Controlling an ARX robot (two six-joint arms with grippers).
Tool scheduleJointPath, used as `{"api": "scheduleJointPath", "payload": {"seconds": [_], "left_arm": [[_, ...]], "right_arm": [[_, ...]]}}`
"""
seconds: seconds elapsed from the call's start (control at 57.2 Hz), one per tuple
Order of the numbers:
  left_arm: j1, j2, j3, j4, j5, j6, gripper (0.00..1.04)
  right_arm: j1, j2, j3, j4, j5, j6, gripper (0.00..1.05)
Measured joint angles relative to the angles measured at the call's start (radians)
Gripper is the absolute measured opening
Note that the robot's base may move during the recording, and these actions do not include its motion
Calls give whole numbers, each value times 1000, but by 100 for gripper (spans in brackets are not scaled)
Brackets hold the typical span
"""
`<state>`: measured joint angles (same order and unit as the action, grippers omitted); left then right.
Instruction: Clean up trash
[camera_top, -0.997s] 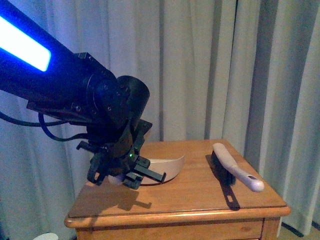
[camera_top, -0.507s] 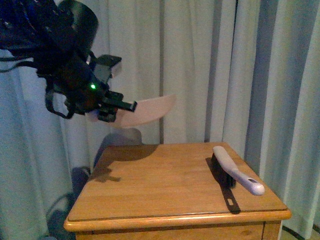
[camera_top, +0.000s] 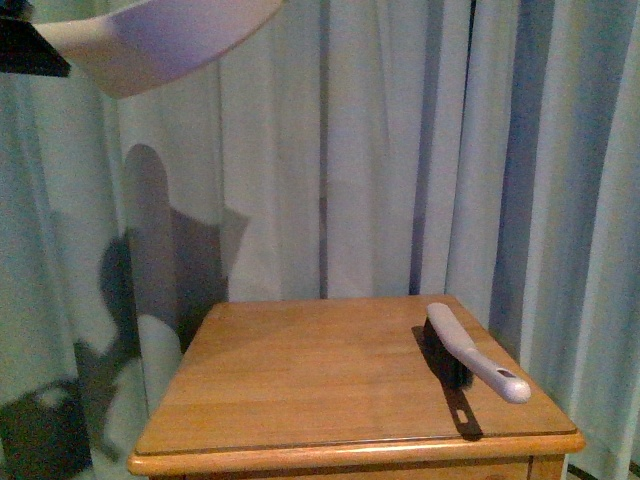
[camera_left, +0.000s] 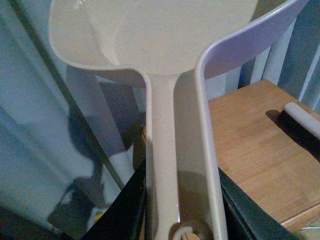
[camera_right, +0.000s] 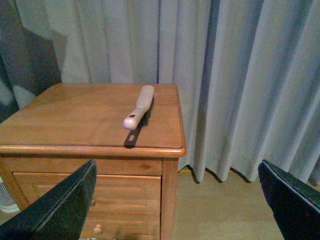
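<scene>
Pale dustpan (camera_top: 150, 40) held high at eleven o'clock.
Left gripper (camera_left: 182, 175) clamps its smooth handle; right gripper (camera_right: 177, 172) gapes; brush (camera_top: 470, 350) on worktop (camera_top: 300, 370).

— Dim, bluish, grainy?
— Yes. Lit from the front: hard shadows on curtain (camera_top: 150, 260) at 8 o'clock, thin one beside brush (camera_top: 470, 352) at 4. Dustpan (camera_top: 160, 40) at 11 soft. Faint sheen on table (camera_top: 350, 448) edge.

The tabletop (camera_top: 300, 370) is open, save the brush (camera_top: 466, 352) near its right edge. The curtains (camera_top: 400, 150) hang close behind, the dustpan (camera_top: 160, 40) high overhead at left.
</scene>
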<state>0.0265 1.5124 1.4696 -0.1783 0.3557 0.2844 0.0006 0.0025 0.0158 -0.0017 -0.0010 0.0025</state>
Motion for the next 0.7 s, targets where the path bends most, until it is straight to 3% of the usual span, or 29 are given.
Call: {"api": "scheduleJointPath", "payload": {"seconds": [0.315, 0.507, 0.699], "left_arm": [[121, -278, -252, 29, 174, -12, 29], [135, -566, -458, -44, 327, -40, 29], [166, -745, -598, -105, 387, -42, 29]], "right_arm": [[0, 0, 0, 0, 0, 0, 97], [0, 0, 0, 0, 0, 0, 97], [0, 0, 0, 0, 0, 0, 97]]}}
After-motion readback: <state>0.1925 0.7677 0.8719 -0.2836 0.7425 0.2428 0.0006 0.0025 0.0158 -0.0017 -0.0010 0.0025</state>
